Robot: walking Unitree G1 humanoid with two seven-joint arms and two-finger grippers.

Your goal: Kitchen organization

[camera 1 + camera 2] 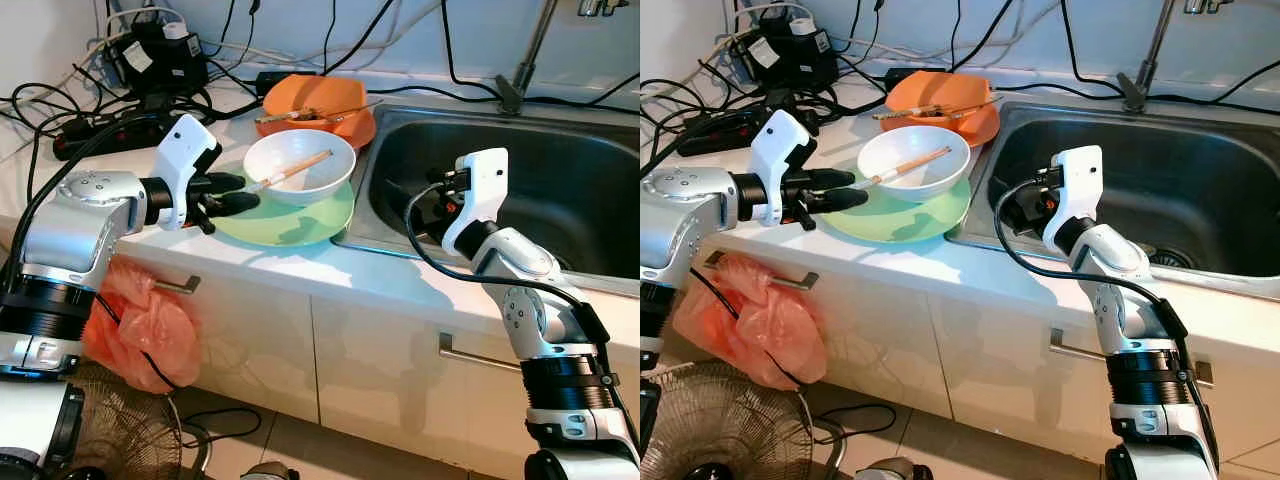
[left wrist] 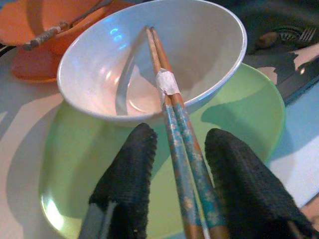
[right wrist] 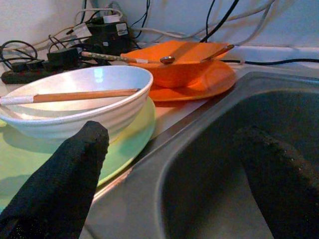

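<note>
While the stainless sink [image 1: 560, 190] takes up the right of the counter [image 1: 300, 270], the dishes are stacked just beside its left rim. The green plate [image 1: 320, 222] lies flat on the counter with the white bowl [image 1: 300, 165] set on it; behind, an orange bowl [image 1: 320, 105] sits on an orange plate with a utensil laid across it. A pair of chopsticks [image 2: 172, 99] is propped in the white bowl, handle ends sticking out over the rim toward the left gripper [image 1: 228, 193]. That gripper's fingers are parted on either side of the chopstick handles, nothing clamped yet. The right gripper [image 3: 174, 174] is held wide open and empty at the sink's left edge. Risk, as judged: if the close lands off-centre, one stick may be pinched and the other flicked out, or the bowl tipped or dragged across the plate. Power strips and cables [image 1: 90, 120] lie near, so a swept bowl could reach them.
</note>
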